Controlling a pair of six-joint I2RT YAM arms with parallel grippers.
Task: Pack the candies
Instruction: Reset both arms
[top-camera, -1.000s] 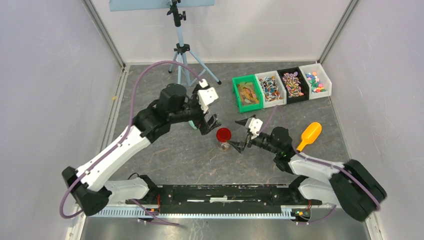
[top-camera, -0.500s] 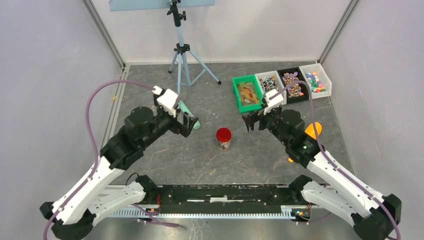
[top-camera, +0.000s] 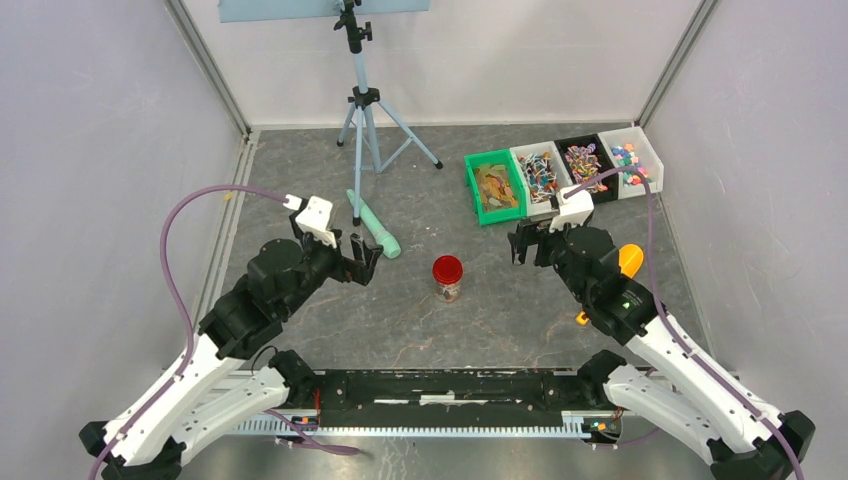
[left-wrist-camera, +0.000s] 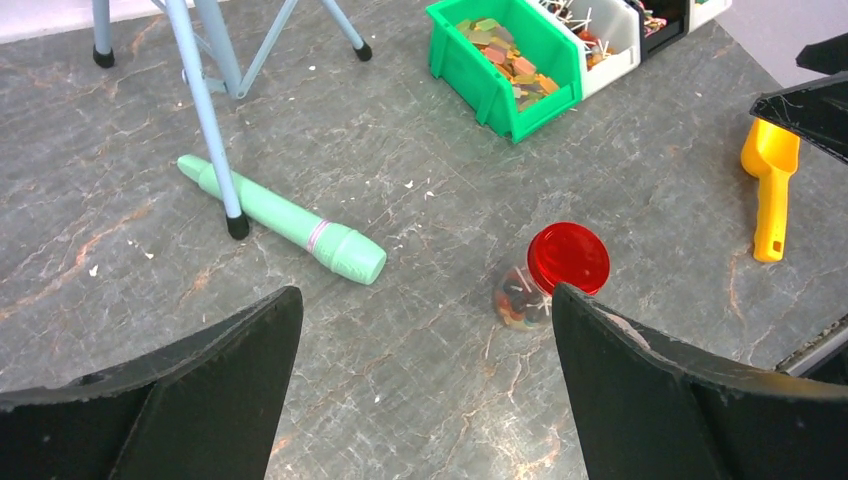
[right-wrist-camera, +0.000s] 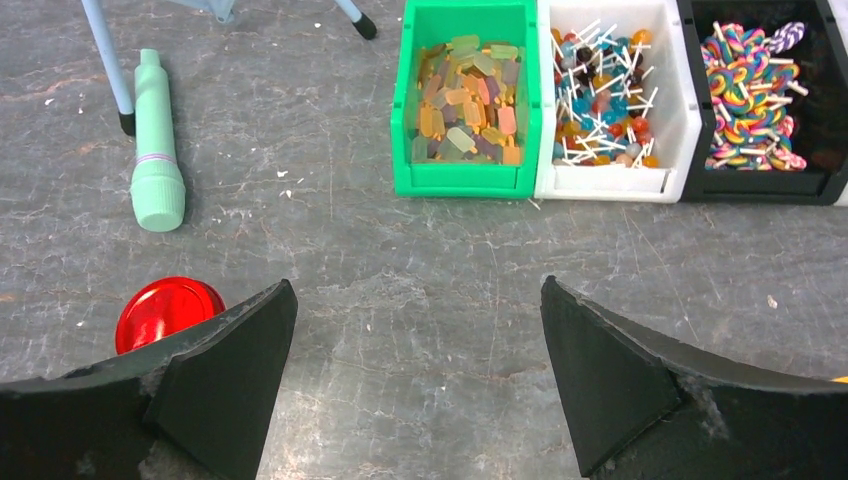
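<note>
A small clear jar (top-camera: 447, 288) with a red round lid (top-camera: 447, 268) stands upright mid-table. Mixed-colour candies (left-wrist-camera: 517, 305) show through its wall in the left wrist view; the lid (right-wrist-camera: 168, 308) also shows in the right wrist view. More candies fill four bins at the back right: green (top-camera: 494, 187), white (top-camera: 538, 178), black (top-camera: 587, 168), white (top-camera: 630, 160). My left gripper (top-camera: 362, 260) (left-wrist-camera: 424, 292) is open and empty, left of the jar. My right gripper (top-camera: 530, 243) (right-wrist-camera: 416, 284) is open and empty, right of the jar, in front of the bins.
An orange scoop (top-camera: 628, 260) (left-wrist-camera: 768, 185) lies right of the jar, partly under my right arm. A mint-green cylinder (top-camera: 375, 225) (left-wrist-camera: 290, 222) lies by a tripod (top-camera: 362, 110) at the back left. Enclosure walls stand on both sides.
Both grippers have drawn away from the jar: the left one moved left and nearer, the right one right and toward the bins. The jar has not moved.
</note>
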